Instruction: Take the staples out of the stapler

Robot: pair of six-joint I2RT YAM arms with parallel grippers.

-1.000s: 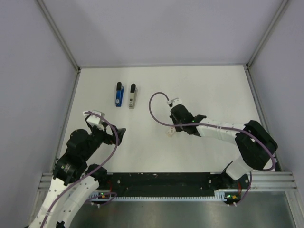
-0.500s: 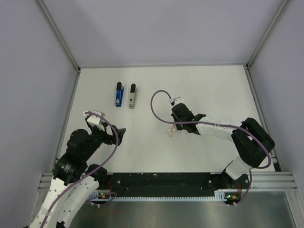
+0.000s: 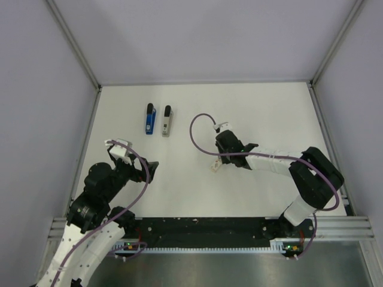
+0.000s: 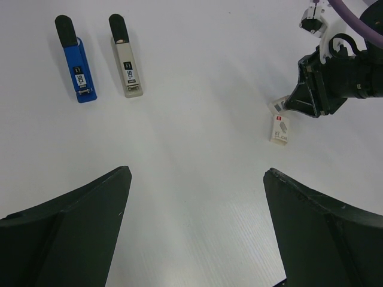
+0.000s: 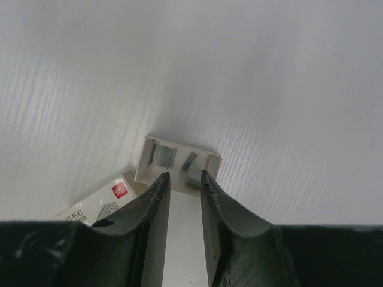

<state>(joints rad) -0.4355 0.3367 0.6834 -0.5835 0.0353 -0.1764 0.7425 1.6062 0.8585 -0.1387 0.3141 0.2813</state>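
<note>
The blue stapler (image 3: 150, 119) (image 4: 76, 66) with a black end lies at the far left of the table. A second, silver-grey stapler lies parallel just to its right. My right gripper (image 3: 216, 161) (image 5: 183, 173) points down into a small cream tray (image 5: 179, 160) (image 4: 276, 106) mid-table. Its jaws stand a narrow gap apart with a small grey piece of staples between them. Loose staples (image 5: 161, 156) lie in the tray. My left gripper (image 3: 152, 168) (image 4: 197, 173) hovers wide open near the front left, holding nothing.
A white staple box (image 5: 99, 204) (image 4: 279, 130) (image 3: 213, 168) with a red logo lies against the tray, on its near side in the top view. Grey walls close in the table (image 3: 269, 113) on three sides. A purple cable (image 3: 197, 128) loops from the right wrist.
The right gripper's jaws have parted a little over the tray, and the right arm has shifted slightly. The left arm and the staplers have not moved.
</note>
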